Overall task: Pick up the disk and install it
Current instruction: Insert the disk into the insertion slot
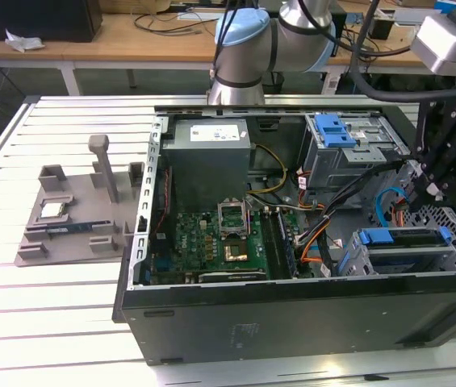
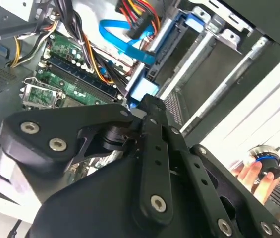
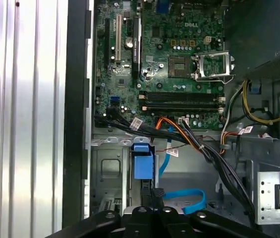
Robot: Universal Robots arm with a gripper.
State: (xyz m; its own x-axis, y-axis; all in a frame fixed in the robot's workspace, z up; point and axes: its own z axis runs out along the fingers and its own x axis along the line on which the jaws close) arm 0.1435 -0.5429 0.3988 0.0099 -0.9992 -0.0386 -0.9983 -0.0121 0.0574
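Likely stiff, heavyish & shock-sensitive, so grip the disk (image 1: 401, 239) by its blue frame's long edges; jaws look drawn narrow.

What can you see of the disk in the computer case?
The disk shows as a flat dark slab in a blue plastic carrier frame, standing on edge in the grey metal bay at the open case's near corner, on the exterior view's right. The gripper hangs just above it; contact cannot be told.
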